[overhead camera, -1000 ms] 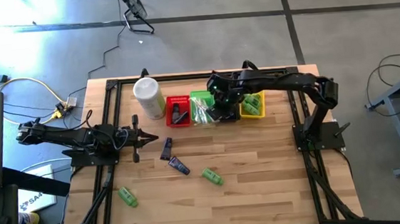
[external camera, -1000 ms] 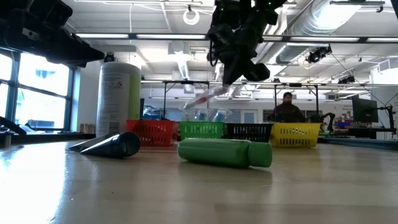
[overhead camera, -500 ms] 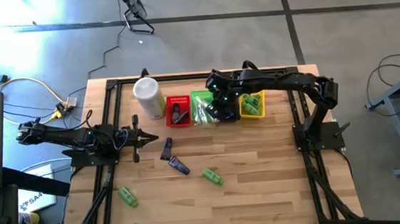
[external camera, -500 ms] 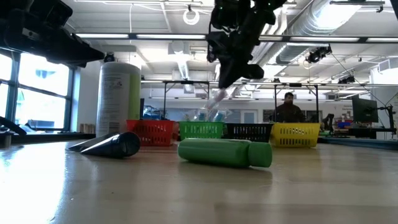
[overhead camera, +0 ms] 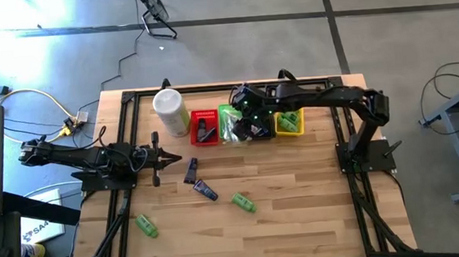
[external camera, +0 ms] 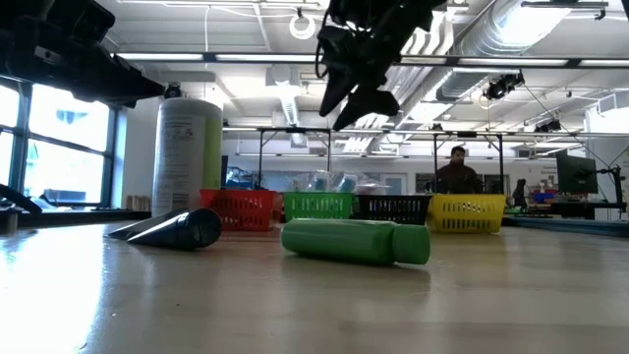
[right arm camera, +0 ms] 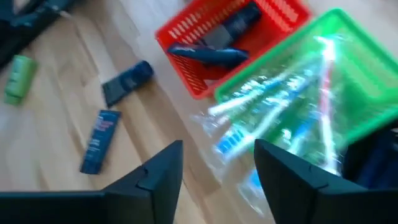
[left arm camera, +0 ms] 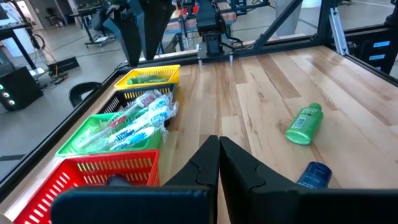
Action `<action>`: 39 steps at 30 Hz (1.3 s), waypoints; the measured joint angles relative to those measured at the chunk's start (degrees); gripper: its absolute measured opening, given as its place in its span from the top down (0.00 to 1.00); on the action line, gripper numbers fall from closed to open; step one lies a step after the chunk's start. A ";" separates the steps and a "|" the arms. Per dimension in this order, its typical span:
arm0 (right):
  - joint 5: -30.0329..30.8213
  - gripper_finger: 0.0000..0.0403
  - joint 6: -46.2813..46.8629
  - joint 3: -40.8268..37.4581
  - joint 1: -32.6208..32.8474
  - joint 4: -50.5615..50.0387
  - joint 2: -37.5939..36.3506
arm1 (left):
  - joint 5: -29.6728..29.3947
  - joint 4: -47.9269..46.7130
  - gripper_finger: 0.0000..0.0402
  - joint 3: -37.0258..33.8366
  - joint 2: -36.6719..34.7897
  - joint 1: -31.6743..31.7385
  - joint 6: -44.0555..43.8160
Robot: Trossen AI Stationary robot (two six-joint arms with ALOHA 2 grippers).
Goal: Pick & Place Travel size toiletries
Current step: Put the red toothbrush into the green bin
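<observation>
My right gripper (right arm camera: 217, 168) hangs open above the green basket (overhead camera: 231, 122), touching nothing. Clear wrapped sticks (right arm camera: 292, 106) lie piled in that basket, some over its near rim. Dark tubes (right arm camera: 230, 31) lie in the red basket (overhead camera: 205, 126). Two navy tubes (overhead camera: 190, 171) (overhead camera: 206, 189) and two green bottles (overhead camera: 243, 201) (overhead camera: 146, 225) lie flat on the table. My left gripper (overhead camera: 170, 158) waits shut at the table's left, level, pointing toward the baskets.
A tall white canister (overhead camera: 171, 110) stands left of the red basket. A black basket (external camera: 393, 206) and a yellow basket (overhead camera: 289, 121) with green bottles complete the row at the far side. Bare wood lies near the front edge and on the right.
My right gripper has opened and let go of a clear wrapped stick, which has dropped onto the pile in the green basket. The gripper has risen a little and shifted slightly toward the table's left.
</observation>
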 joint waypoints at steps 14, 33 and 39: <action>8.53 0.97 -6.73 -0.03 -6.35 -16.51 3.80 | 0.00 0.00 0.98 0.00 0.02 0.00 -0.02; 1.42 0.99 -12.62 -0.03 -11.45 -14.87 13.72 | 0.00 -0.46 0.98 -0.02 0.00 0.01 -1.58; -4.18 0.99 -14.11 -0.03 -11.83 -14.41 12.78 | 0.00 -1.49 0.98 0.00 0.02 0.00 -1.72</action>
